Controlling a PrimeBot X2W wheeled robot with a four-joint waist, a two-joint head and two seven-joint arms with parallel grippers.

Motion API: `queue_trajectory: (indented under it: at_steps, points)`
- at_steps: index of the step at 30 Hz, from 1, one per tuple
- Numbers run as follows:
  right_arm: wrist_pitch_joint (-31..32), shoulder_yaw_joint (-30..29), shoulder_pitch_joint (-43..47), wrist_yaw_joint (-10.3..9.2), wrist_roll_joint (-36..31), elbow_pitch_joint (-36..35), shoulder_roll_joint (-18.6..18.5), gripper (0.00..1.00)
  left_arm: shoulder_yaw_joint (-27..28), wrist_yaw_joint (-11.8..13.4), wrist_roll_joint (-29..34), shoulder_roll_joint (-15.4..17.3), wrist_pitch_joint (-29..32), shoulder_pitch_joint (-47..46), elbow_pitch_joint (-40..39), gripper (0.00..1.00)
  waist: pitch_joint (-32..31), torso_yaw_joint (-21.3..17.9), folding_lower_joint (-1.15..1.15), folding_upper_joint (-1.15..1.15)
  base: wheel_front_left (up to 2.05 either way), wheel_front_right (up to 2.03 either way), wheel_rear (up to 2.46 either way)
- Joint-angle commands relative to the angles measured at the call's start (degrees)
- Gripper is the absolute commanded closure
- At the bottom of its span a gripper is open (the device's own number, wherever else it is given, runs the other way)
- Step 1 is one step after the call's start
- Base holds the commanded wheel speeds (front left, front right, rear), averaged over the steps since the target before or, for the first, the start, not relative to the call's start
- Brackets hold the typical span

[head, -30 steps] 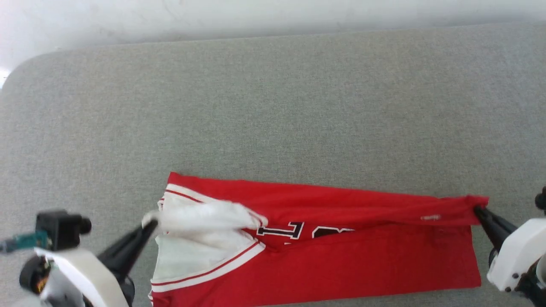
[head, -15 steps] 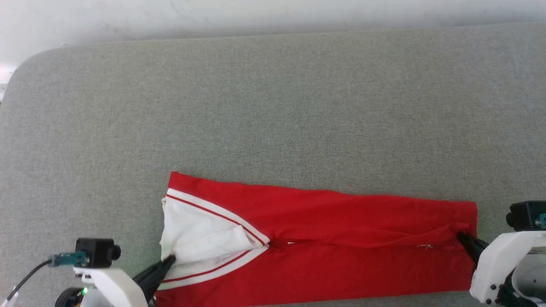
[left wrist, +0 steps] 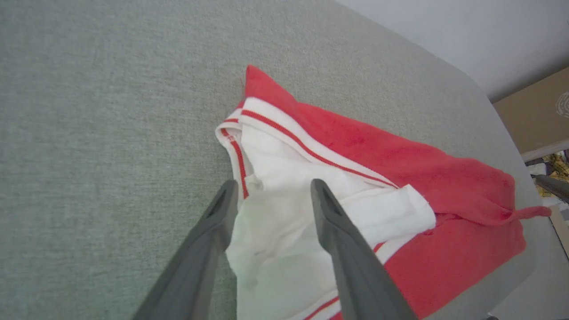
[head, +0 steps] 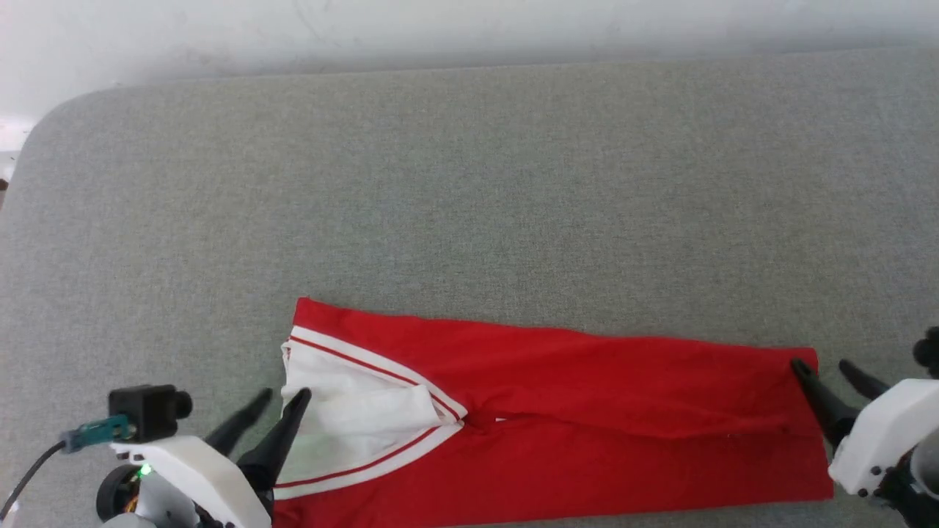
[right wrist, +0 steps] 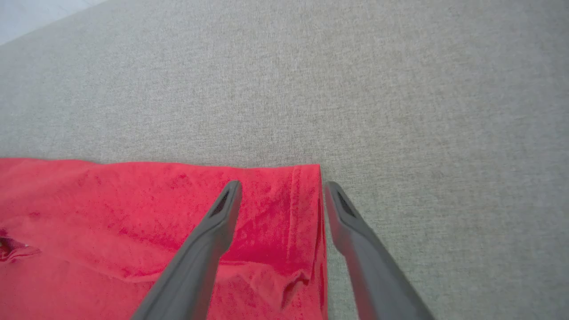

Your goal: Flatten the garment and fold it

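grey fabric surface [head: 469, 183]; folded red garment [head: 587, 440] flat along near edge.

Workroom: grey felt table [head: 469, 183], cardboard box [left wrist: 533, 111]

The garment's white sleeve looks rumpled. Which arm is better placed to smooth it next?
Left, I think. The left gripper hangs open right over the white sleeve, while the right gripper, also open, sits at the garment's opposite end, by the red hem.
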Motion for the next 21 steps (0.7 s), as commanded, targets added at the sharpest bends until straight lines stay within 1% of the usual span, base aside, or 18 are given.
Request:
queue_trajectory:
  at_steps: [1, 5, 8, 10, 11, 13, 15, 17, 19, 21]
  points:
    - [-0.5, -0.4, 0.6, -0.04, 0.5, -0.9, 0.4, 0.0, 0.5, 0.6, 0.6, 0.0, -0.9, 0.8, -0.5, 0.0, -0.2, 0.1, 0.0, -0.01, 0.0, 0.0, 0.0]
    - [-2.0, -2.9, 2.5, -0.04, 0.4, -5.3, 2.0, 0.0, 3.1, 4.0, 2.4, -0.2, -6.8, 3.2, -3.6, 0.0, -0.5, 0.3, 0.0, -0.01, 0.0, 0.0, 0.0]
    - [-3.3, -4.4, 4.0, -0.04, -0.9, -7.1, 3.1, 0.0, 6.9, 8.5, 6.2, -0.7, -11.9, 4.6, -5.6, 0.0, -0.3, 0.5, 0.0, -0.01, 0.0, 0.0, 0.0]
    - [-3.7, -5.3, 4.9, -0.04, -1.5, -7.3, 3.9, 0.0, 11.3, 12.3, 11.0, -2.0, -13.1, 5.3, -7.1, 0.0, 0.0, 0.8, 0.0, -0.01, 0.0, 0.0, 0.0]
    - [-3.8, -5.6, 5.2, -0.04, -2.0, -7.2, 4.0, 0.0, 14.6, 13.8, 14.7, -3.5, -13.2, 5.4, -8.8, 0.0, 0.2, 1.0, 0.0, -0.01, 0.0, 0.0, 0.0]
    - [-3.8, -6.0, 5.7, -0.04, -2.8, -6.7, 4.4, 0.0, 22.0, 15.4, 24.3, -7.9, -13.3, 5.9, -13.9, 0.0, 0.6, 1.3, 0.0, -0.01, 0.0, 0.0, 0.0]
    - [-3.6, -6.4, 5.7, -0.04, -3.3, -5.8, 4.9, 0.0, 26.7, 15.1, 32.4, -12.0, -13.3, 8.3, -17.8, 0.0, 0.9, 1.7, 0.0, -0.01, 0.0, 0.0, 0.0]
    - [-3.4, -6.7, 5.7, -0.04, -3.6, -4.6, 5.3, 0.0, 29.2, 13.6, 38.6, -15.3, -13.3, 10.5, -20.2, 0.0, 1.1, 2.1, 0.0, -0.01, 0.0, 0.0, 0.0]
    - [-3.1, -6.6, 5.8, -0.04, -3.9, -3.1, 5.5, 0.0, 30.5, 11.7, 42.9, -17.7, -13.3, 12.5, -20.9, 0.0, 1.2, 2.6, 0.0, -0.01, 0.0, 0.0, 0.0]
    - [-2.8, -6.9, 5.8, -0.04, -4.1, -1.6, 5.8, 0.0, 31.3, 9.6, 45.0, -19.9, -13.3, 13.8, -20.4, 0.0, 1.4, 3.1, 0.0, -0.01, 0.0, 0.0, 0.0]
